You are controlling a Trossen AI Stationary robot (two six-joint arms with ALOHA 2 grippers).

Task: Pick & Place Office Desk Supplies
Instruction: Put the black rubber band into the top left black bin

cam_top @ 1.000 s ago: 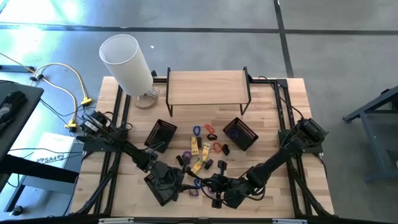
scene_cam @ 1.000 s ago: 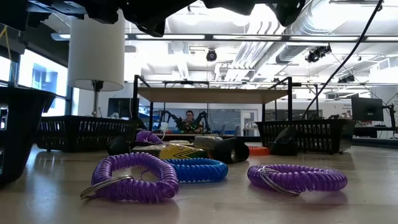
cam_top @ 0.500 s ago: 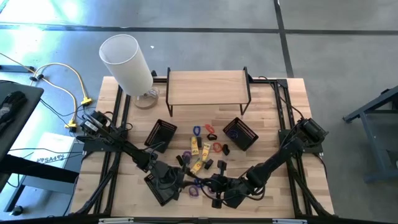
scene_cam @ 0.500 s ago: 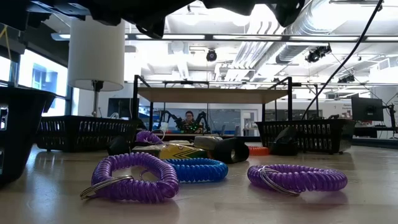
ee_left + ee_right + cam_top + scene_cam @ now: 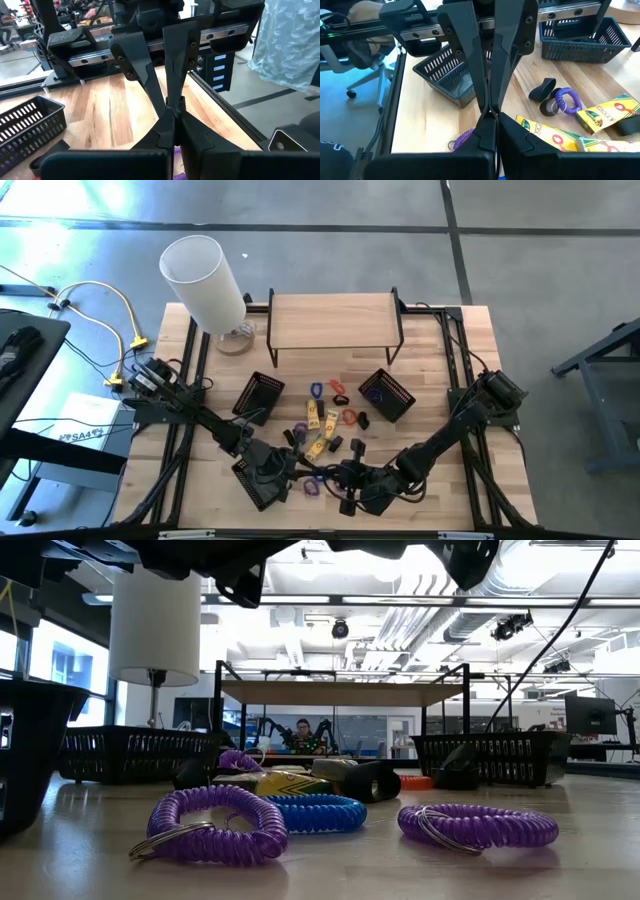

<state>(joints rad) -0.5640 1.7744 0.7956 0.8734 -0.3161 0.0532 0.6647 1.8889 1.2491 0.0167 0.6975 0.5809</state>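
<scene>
Left tool newly shut, contents hidden

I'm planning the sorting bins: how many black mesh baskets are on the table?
3. Left basket beside the scattered supplies, right basket opposite, front basket partly under the left arm.

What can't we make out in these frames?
- Left gripper: shut, but its tips meet the right gripper's tips in the left wrist view, so any catch is hidden.
- Small dark clips: too small in the high view to identify.
- Person: distant in the low view.
</scene>
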